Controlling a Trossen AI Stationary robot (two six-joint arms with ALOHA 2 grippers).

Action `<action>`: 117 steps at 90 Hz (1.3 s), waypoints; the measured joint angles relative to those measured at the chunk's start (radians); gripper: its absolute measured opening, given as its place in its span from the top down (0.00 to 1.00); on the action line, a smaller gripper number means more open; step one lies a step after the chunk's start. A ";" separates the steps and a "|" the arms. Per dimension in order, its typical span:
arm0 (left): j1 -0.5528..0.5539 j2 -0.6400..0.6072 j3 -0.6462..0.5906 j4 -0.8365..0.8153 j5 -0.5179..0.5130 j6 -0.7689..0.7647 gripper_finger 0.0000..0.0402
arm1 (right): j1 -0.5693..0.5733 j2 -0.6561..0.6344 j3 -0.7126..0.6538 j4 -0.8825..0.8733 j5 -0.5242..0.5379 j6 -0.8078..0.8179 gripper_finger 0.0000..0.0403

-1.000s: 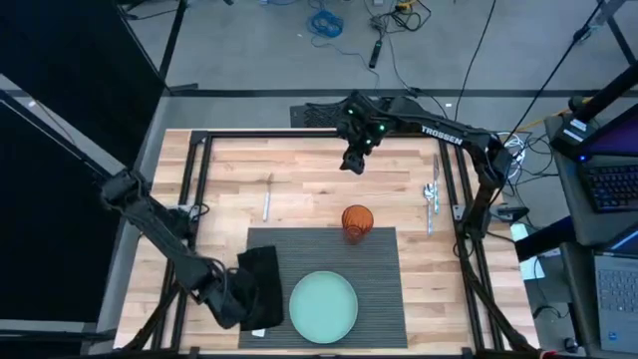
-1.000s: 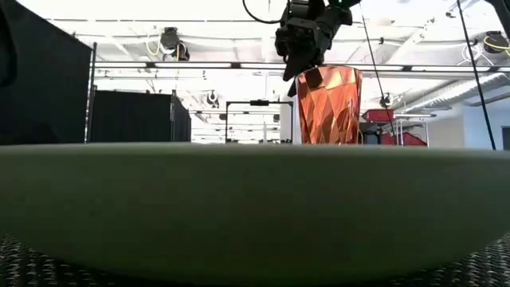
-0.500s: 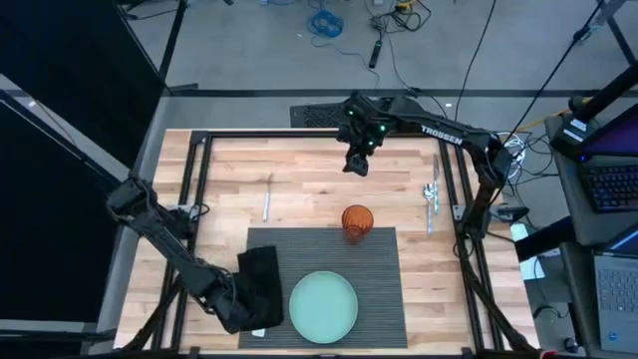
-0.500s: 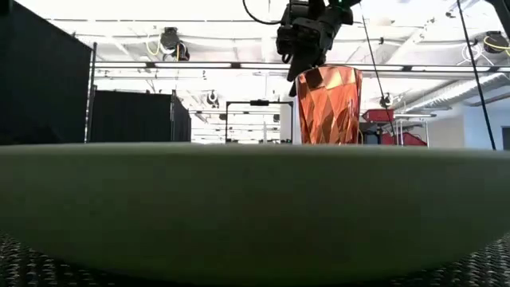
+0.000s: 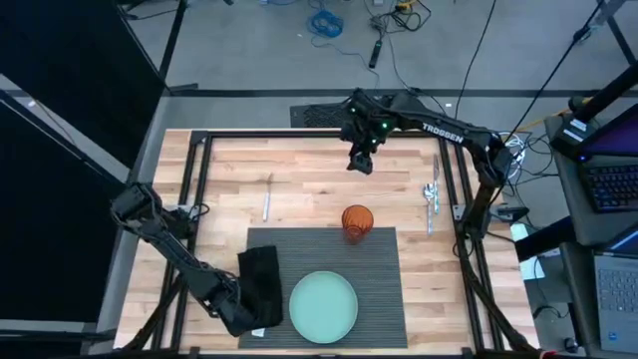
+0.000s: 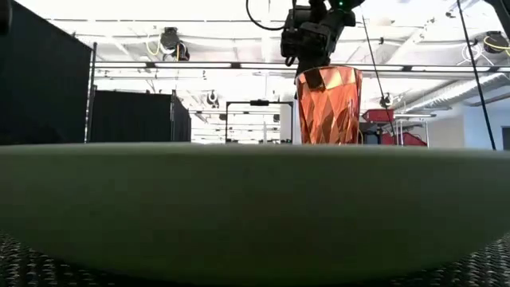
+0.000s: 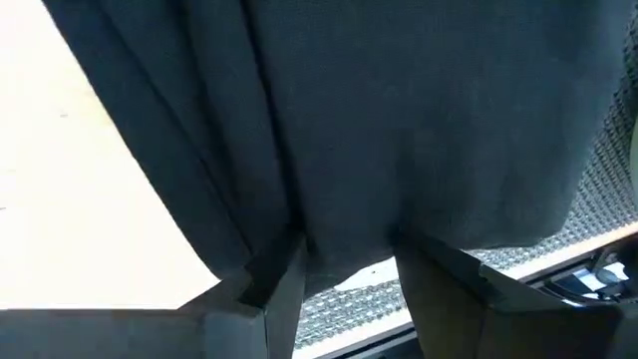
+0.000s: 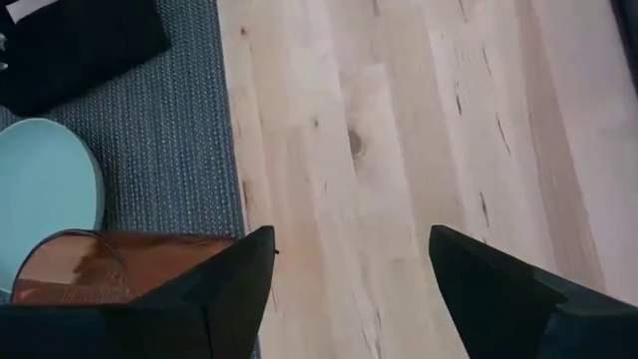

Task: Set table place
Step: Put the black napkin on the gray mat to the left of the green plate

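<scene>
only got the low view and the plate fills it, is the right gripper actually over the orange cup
observer: No. From above, the right gripper hangs open over bare wood beyond the orange cup, holding nothing.
operator: where's the left arm
observer: The left gripper is at the black napkin, left of the plate.
operator: any cutlery on the mat
observer: None. The cutlery lies on the wood, off the placemat.
</scene>
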 joint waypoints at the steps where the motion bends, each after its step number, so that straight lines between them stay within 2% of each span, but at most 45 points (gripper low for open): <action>1: 0.000 0.000 0.000 0.000 0.000 0.003 0.65 | 0.000 0.000 0.000 0.001 0.000 0.000 0.37; 27: 0.000 0.000 0.000 -0.003 -0.017 0.019 0.67 | 0.000 0.000 0.000 0.021 0.000 0.008 0.37; 57: 0.000 0.000 0.000 0.020 -0.019 0.045 0.98 | 0.000 0.000 0.000 0.029 0.000 0.022 0.37; 117: -0.001 -0.028 0.000 0.068 -0.032 0.071 1.00 | 0.000 0.000 0.000 0.041 0.000 0.020 0.37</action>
